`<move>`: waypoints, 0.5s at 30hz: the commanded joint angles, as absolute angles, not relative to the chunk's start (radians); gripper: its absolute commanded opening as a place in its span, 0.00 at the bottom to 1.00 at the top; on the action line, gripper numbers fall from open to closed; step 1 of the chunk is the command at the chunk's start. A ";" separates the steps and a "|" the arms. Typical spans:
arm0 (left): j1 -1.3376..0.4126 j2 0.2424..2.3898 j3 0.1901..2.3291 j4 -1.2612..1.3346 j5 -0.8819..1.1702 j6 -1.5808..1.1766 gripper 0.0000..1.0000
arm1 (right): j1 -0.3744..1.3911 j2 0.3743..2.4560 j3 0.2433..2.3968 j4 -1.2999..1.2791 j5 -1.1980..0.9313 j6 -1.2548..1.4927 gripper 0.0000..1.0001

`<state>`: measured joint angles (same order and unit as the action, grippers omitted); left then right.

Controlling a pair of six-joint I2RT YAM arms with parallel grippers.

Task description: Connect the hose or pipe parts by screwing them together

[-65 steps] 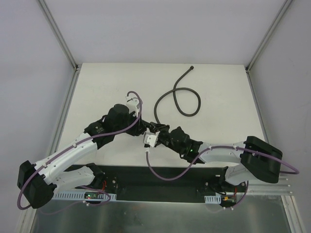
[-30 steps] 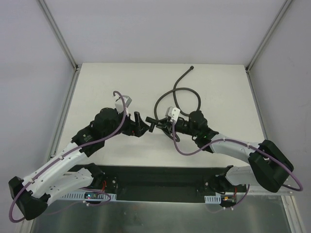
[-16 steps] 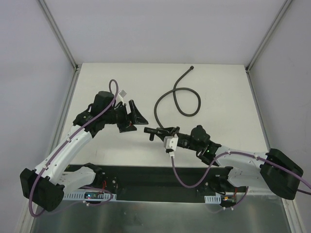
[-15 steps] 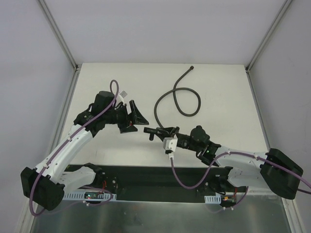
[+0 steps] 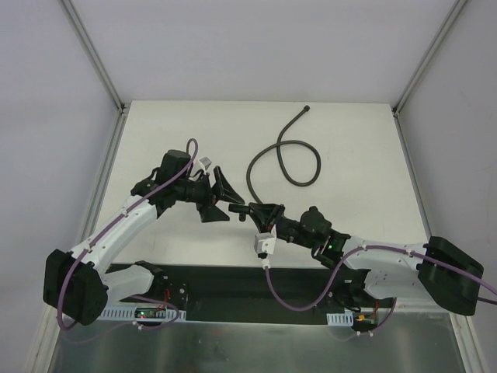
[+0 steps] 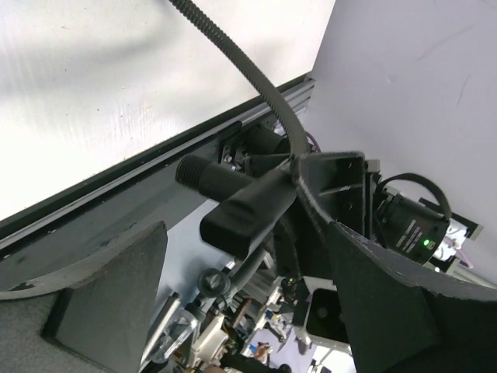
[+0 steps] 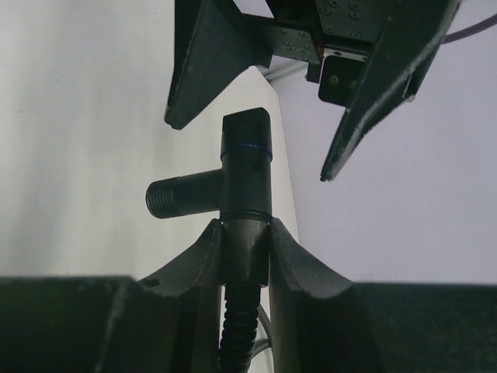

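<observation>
Swung nearer, the spread left end effector (image 6: 247, 227) faces the small black T-shaped fitting (image 7: 245, 175); the right end effector (image 7: 245, 227) pinches it, a dark-grey flexible hose (image 7: 238, 330) trailing from the fitting.

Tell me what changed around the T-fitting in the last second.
The right tool rolled over, camera now underneath, drawing the T-fitting slightly toward the near edge. The left tool swung away and came back, open, facing it. Unchanged: the right tool's grip; the hose loop on the table.
</observation>
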<state>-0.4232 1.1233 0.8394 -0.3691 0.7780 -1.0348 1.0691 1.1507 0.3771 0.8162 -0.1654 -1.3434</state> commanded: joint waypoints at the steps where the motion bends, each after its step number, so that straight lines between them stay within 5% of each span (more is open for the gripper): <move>1: -0.408 1.152 0.839 -0.278 0.824 -1.106 0.80 | 1.100 1.117 0.406 0.865 -0.130 -1.428 0.01; 10: -0.403 1.195 0.804 -0.232 0.859 -1.141 0.66 | 1.138 1.135 0.403 0.868 -0.086 -1.486 0.01; 15: -0.402 1.201 0.784 -0.209 0.871 -1.150 0.48 | 1.144 1.146 0.410 0.870 -0.083 -1.494 0.01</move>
